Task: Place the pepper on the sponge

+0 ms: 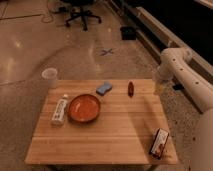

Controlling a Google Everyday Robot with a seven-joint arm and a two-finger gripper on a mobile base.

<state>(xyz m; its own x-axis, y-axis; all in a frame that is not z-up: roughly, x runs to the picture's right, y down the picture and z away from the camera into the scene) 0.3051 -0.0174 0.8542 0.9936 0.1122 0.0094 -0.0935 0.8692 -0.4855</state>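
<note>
Pepper point(130, 88) lies on the table point(115, 137), upper centre-right of the frame, apart from the blue sponge point(104, 88) to its left. Gripper point(159, 86) hangs by the table's right edge, and whether it is parted or closed cannot be told. A skewed reach could knock the pepper off the far edge.

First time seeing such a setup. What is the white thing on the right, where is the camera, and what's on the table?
The white thing is a robot arm. Its end effector, the grasping part, hangs by the far right edge of the wooden table. One camera looks down on the scene from the table's near side; its mount is unknown. On the table are a small dark red pepper, a light-blue sponge left of it and apart, an orange-red bowl, a white bottle on its side, a clear cup and a small carton. The pepper is not held.
</note>
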